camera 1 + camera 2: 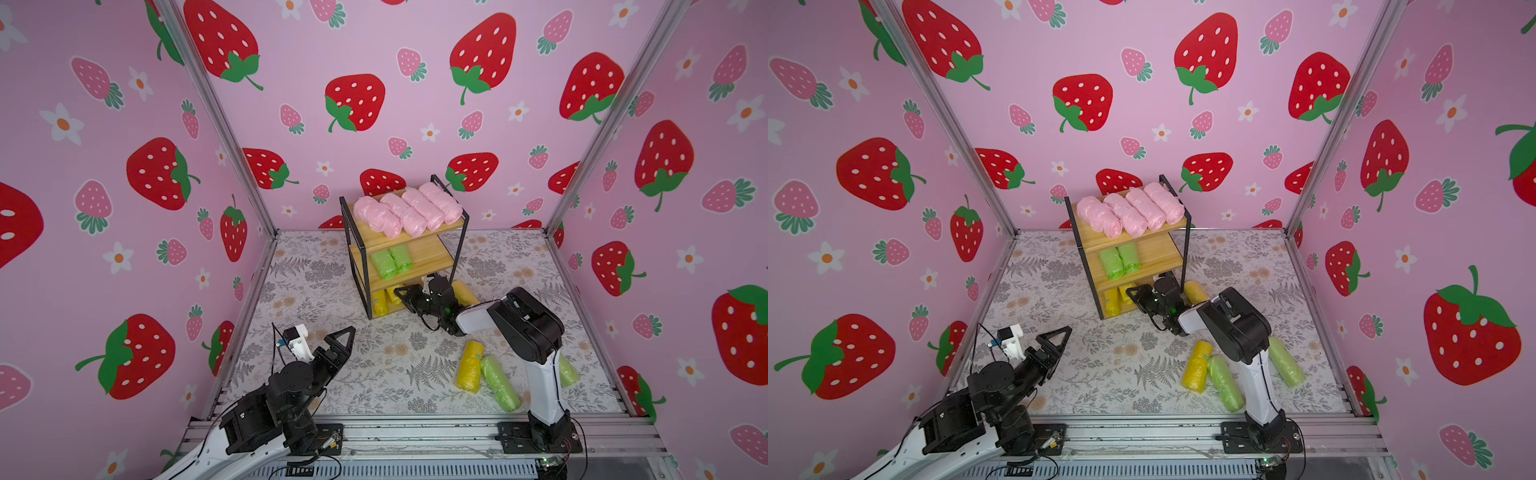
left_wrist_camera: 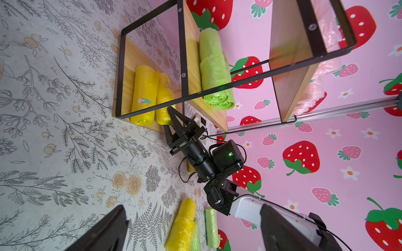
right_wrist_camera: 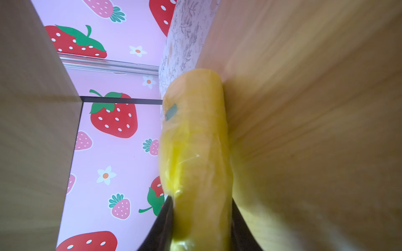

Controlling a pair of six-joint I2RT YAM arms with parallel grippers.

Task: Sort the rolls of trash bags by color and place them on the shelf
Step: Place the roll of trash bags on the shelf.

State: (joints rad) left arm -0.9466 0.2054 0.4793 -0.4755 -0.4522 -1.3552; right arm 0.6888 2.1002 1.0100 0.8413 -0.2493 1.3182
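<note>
The shelf (image 1: 446, 261) stands at the back middle of the table. Its top tier carries several pink rolls (image 1: 407, 210), and two green rolls (image 1: 390, 261) lie on the middle tier. Two yellow rolls lie on the bottom tier. My right gripper (image 1: 402, 296) reaches into that tier and is shut on the inner yellow roll (image 3: 195, 134), which rests against the bottom board; the outer yellow roll (image 1: 379, 303) lies beside it. My left gripper (image 1: 343, 338) hovers open and empty over the near left of the table.
Loose on the floral table are a yellow roll (image 1: 469, 366) touching a green roll (image 1: 500, 383), another green roll (image 1: 567, 370) partly behind the right arm, and a yellow roll (image 1: 466, 293) just right of the shelf. Strawberry-print walls enclose three sides.
</note>
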